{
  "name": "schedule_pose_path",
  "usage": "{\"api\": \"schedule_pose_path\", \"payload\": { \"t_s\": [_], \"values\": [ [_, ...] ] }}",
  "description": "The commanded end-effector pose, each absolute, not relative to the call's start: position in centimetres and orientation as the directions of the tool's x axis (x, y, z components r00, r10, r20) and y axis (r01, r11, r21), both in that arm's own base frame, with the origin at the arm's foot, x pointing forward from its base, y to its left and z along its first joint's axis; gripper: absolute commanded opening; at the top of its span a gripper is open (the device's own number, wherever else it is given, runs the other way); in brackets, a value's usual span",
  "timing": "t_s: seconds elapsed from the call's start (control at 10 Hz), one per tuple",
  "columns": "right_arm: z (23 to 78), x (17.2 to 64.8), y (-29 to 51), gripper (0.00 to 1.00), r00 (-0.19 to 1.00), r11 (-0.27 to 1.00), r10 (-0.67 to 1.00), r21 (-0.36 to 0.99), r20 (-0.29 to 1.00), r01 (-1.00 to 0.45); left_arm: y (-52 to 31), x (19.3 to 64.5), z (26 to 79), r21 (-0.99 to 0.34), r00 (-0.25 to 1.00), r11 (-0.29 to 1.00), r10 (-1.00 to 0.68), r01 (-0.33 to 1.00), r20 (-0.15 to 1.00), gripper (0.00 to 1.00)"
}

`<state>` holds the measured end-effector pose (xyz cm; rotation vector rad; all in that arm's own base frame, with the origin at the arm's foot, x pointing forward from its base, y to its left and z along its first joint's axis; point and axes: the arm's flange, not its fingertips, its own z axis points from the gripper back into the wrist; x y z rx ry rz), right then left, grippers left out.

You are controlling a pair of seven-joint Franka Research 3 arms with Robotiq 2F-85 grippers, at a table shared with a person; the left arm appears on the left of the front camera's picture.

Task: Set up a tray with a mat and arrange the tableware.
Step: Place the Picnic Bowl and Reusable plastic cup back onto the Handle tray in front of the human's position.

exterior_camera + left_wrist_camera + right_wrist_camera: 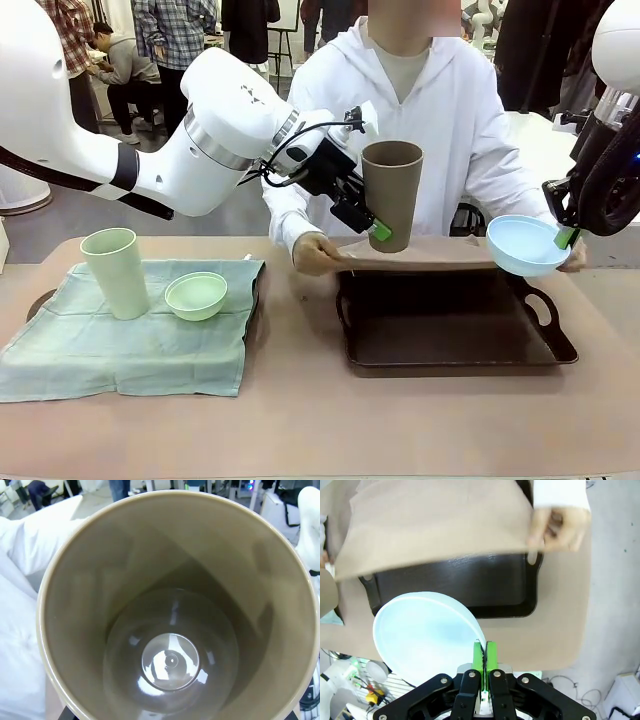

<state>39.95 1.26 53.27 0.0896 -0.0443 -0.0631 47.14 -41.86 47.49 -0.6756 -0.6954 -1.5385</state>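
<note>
My left gripper (377,229) is open around the brown tumbler (392,195), holding it upright in the air over the far edge of the dark tray (450,350). The left wrist view looks straight down into the brown tumbler (170,620). My right gripper (566,237) pinches the rim of the light blue bowl (525,245) at the tray's right. In the right wrist view the right gripper (483,657) has its green pads closed on the rim of the bowl (425,635). A person holds a tan mat (430,253) with both hands above the tray (465,587).
At the left, a pale green tumbler (115,272) and a mint green bowl (196,296) stand on a green cloth (120,350). The person's hand (560,527) grips a corner of the mat (435,525). Bare table lies along the front edge.
</note>
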Motion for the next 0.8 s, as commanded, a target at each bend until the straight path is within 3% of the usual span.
{"api": "schedule_pose_path", "payload": {
  "t_s": [0.0,0.7],
  "values": [
    [53.29,39.9,1.26,0.0,0.997,0.994,-0.065,0.091,0.042,0.061,-41.95,47.3,47.8,0.042,-0.078,-0.071,-0.646,0.997,0.759,0.0],
    [53.29,39.9,1.26,0.0,0.997,0.994,-0.065,0.091,0.042,0.061,-41.95,47.3,47.8,0.042,-0.078,-0.071,-0.646,0.997,0.759,0.0]
  ]
}}
